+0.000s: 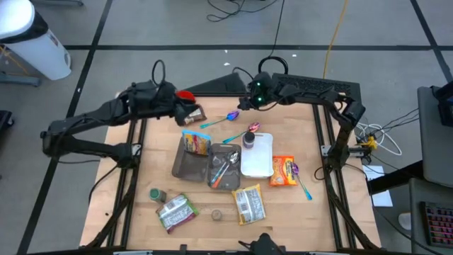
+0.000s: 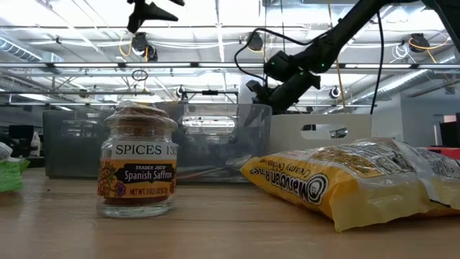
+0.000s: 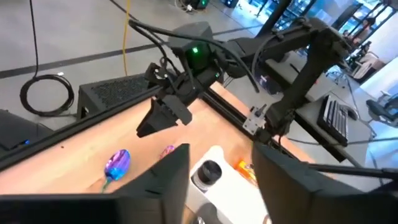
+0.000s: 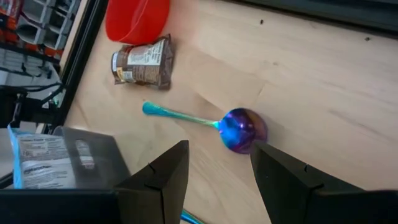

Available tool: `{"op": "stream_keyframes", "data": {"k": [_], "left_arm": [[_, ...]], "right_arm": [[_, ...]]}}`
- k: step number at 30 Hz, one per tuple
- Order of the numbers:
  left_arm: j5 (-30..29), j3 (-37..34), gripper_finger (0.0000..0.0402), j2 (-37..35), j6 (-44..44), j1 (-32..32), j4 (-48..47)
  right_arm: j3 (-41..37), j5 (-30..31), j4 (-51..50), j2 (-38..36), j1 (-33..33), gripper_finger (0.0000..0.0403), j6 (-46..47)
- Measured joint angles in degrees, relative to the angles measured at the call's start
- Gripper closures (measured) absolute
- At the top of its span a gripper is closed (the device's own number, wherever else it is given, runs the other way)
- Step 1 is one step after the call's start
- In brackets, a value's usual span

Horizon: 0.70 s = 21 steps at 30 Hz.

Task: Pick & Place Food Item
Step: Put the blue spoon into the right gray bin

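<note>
Above the table's far edge, the right gripper (image 4: 214,177) hovered with fingers spread and empty over the iridescent spoon (image 4: 239,129). Beside the red bowl (image 1: 185,95) the brown food packet (image 1: 194,113) lay flat, just under the left gripper (image 1: 185,112), whose fingers apparently stood parted, holding nothing.

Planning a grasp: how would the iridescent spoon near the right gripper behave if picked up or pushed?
The spoon looks rigid and thin, so probably light. Lying flat on the table, its slim handle gives little to pinch. Its glossy finish suggests it could slip or pivot if nudged.
</note>
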Motion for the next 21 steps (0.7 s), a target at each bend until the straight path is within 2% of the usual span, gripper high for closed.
{"op": "stream_keyframes", "data": {"k": [4,8,21], "left_arm": [[1.19,0.00,0.0159,1.10,0.93,2.40,4.25],[1.26,0.00,0.0134,1.36,2.19,3.76,6.94],[2.52,0.02,0.0127,1.30,2.00,4.88,7.02]], "right_arm": [[0.00,-0.48,-0.23,0.67,0.09,0.0239,-1.53],[-0.02,-0.71,-0.67,3.18,0.24,0.0239,-0.20],[-0.02,-2.05,5.33,9.64,0.61,0.0239,5.55]]}}
